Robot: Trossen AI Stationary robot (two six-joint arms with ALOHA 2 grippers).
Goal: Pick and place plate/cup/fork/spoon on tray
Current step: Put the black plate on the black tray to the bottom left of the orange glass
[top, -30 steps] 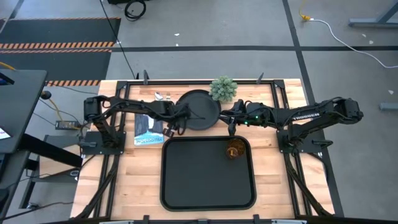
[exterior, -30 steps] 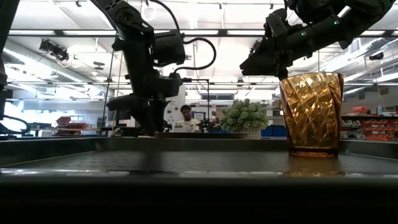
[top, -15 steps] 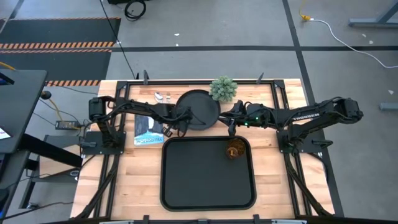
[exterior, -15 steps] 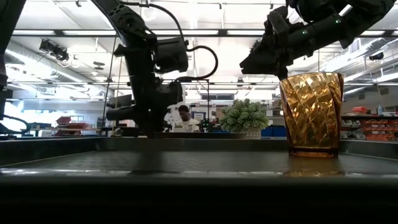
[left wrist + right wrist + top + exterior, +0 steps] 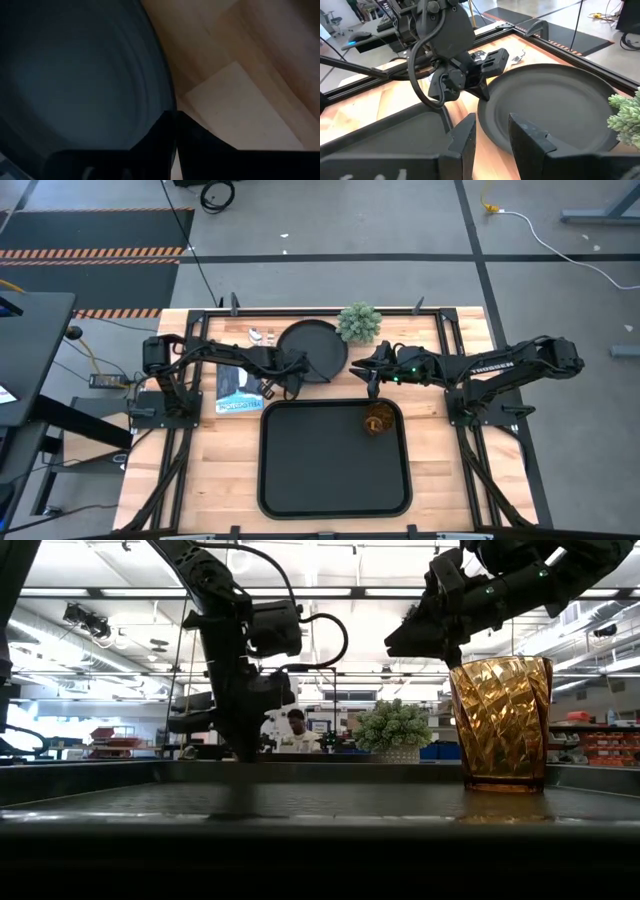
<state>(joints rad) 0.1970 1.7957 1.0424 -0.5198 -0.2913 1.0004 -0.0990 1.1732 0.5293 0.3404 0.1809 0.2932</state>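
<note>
The round black plate (image 5: pixel 315 345) lies at the far middle of the table, behind the black tray (image 5: pixel 335 480). My left gripper (image 5: pixel 297 373) stands at the plate's near left rim, shut on it. My right gripper (image 5: pixel 490 140) hovers open just right of the plate, above the tray's far right corner, and touches nothing. The amber cup (image 5: pixel 377 421) stands upright on the tray's far right part. The fork and spoon (image 5: pixel 262 334) lie side by side on the wood left of the plate; I cannot tell which is which. My left gripper pinches the plate's near left rim (image 5: pixel 170 100), with one finger over the plate's inside and one outside it. The fingers (image 5: pixel 482 90) come from above, pointing down. The plate still rests on the table.
A small green plant (image 5: pixel 358 323) stands right behind the plate's far right edge. A printed packet (image 5: pixel 238 390) lies on the wood left of the tray. Most of the tray's floor is bare. A person shows far off in the room (image 5: pixel 293 728).
The plate has shifted a little toward the table's far left corner, with my left gripper staying at its near left rim. My left wrist has turned somewhat. My right gripper has kept still.
</note>
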